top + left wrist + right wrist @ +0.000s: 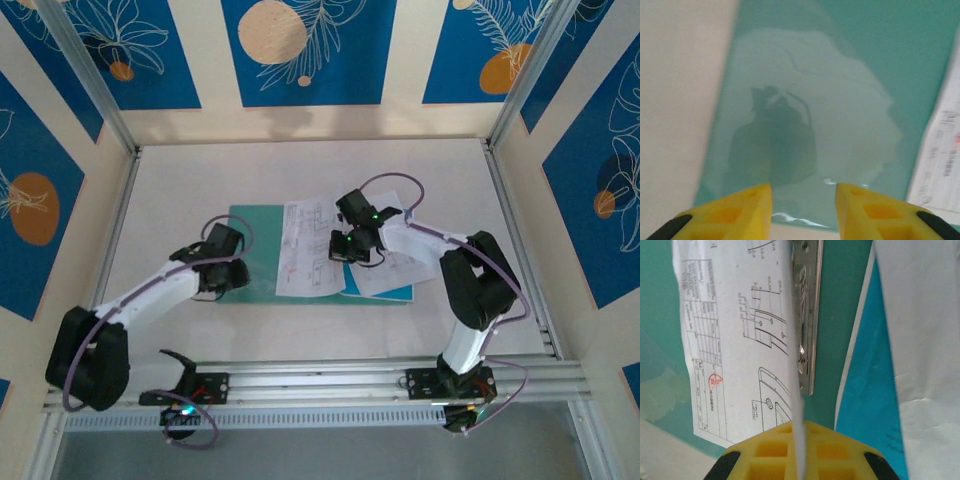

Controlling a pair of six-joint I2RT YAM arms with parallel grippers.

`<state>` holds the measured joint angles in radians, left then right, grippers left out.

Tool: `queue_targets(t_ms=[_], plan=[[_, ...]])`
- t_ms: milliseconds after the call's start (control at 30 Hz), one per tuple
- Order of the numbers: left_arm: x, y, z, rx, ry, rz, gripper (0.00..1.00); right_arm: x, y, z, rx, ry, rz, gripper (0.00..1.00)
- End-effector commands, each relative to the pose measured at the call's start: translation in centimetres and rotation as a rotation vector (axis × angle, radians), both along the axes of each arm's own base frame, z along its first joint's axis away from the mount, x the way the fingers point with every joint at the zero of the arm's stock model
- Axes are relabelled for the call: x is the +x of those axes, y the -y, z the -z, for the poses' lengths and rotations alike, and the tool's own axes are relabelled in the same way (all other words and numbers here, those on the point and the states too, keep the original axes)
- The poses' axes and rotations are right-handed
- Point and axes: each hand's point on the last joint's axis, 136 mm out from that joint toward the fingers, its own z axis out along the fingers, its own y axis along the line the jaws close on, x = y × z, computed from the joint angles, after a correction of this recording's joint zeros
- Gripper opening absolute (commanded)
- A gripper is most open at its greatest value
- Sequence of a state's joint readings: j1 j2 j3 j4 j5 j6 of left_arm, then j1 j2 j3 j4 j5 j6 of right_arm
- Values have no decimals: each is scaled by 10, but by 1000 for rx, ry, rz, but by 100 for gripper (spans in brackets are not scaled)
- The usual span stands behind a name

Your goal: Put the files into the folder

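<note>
Both low: left gripper (803,210), right gripper (801,455).

The white table (180,190) spreads beneath and to the left of the left pincer (238,275); far beyond it, blue leaf-patterned wall panels (300,50) rise.

- The folder (258,228) is green, flat and open. Its near edge sits just ahead of the left gripper (803,210).
- Its shiny clip (807,315) runs straight ahead of the right gripper (802,460).
- One white sheet (735,340) with drawings lies left of the clip, its edge pinched in that gripper.
- A blue sheet (870,390) lies to the right of that gripper, with white paper (925,340) on top.
</note>
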<state>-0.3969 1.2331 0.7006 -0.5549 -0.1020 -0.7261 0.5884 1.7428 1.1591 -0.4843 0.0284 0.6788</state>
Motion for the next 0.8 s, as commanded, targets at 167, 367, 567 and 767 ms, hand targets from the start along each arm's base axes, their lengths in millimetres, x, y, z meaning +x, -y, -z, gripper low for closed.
queue_targets(t_ms=[167, 367, 567, 767], plan=[[-23, -39, 25, -121, -66, -214, 21, 34, 10, -48, -71, 237, -16, 0], [-27, -42, 35, -141, -81, -245, 8, 35, 1, -67, -87, 334, -67, 0], [-28, -40, 42, -148, -100, -242, 0, 34, -15, -74, -103, 388, -131, 0], [-26, -39, 42, -147, -100, -232, 0, 25, -33, -74, -144, 435, -214, 0]])
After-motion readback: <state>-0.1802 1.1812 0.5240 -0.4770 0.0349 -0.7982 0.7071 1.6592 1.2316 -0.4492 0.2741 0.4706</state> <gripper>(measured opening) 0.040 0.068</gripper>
